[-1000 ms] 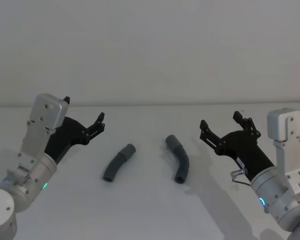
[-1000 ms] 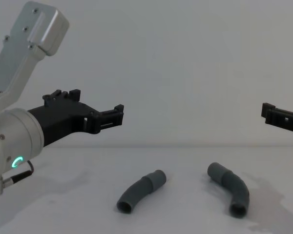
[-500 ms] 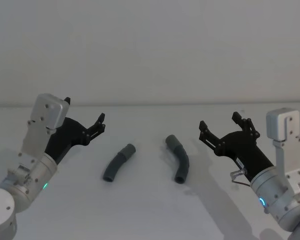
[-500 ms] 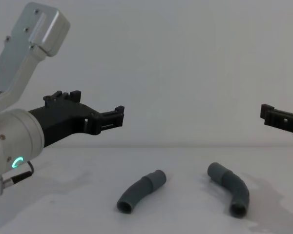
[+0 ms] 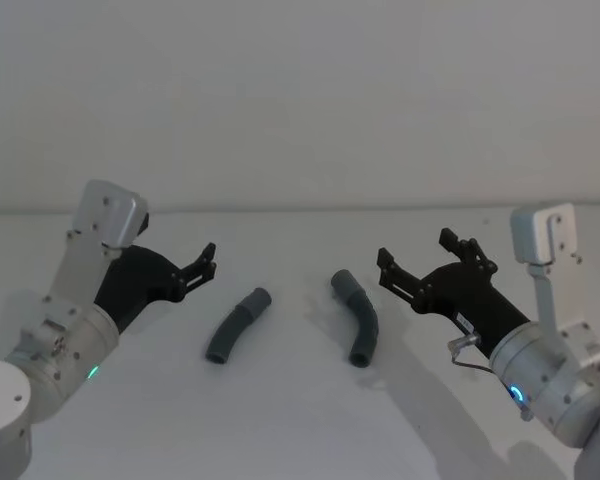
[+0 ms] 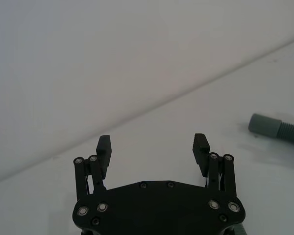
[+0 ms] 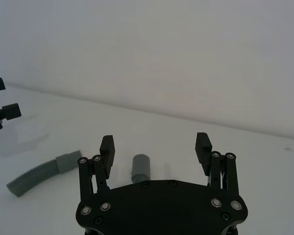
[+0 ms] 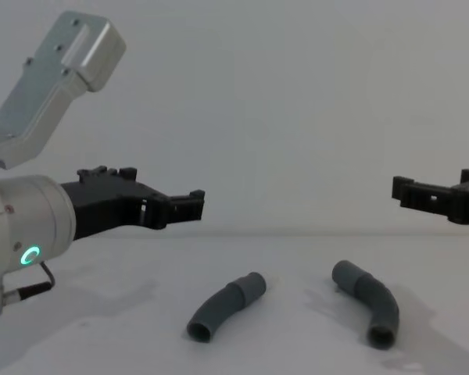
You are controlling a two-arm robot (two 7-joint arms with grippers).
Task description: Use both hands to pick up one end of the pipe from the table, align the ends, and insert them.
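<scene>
Two dark grey curved pipe pieces lie apart on the white table [image 5: 290,410]. The left pipe piece [image 5: 237,325] [image 8: 225,305] [image 7: 36,172] points its collar end toward the middle. The right pipe piece [image 5: 356,317] [image 8: 369,301] [image 7: 141,168] has an open mouth at its near end. My left gripper [image 5: 202,265] [image 8: 194,203] [image 6: 152,143] hovers open above the table, left of the left piece, holding nothing. My right gripper [image 5: 414,250] [image 8: 402,190] [image 7: 156,143] hovers open just right of the right piece, also holding nothing. A ribbed pipe piece [image 6: 277,131] shows ahead in the left wrist view.
A plain pale wall [image 5: 300,100] rises behind the table's far edge. The white surface stretches free around and in front of both pipe pieces. The left gripper's fingertips [image 7: 2,115] show far off in the right wrist view.
My right gripper has moved left, closer to the right pipe piece. My left gripper has shifted slightly right and lower toward the left piece. Both pipe pieces stay put.
</scene>
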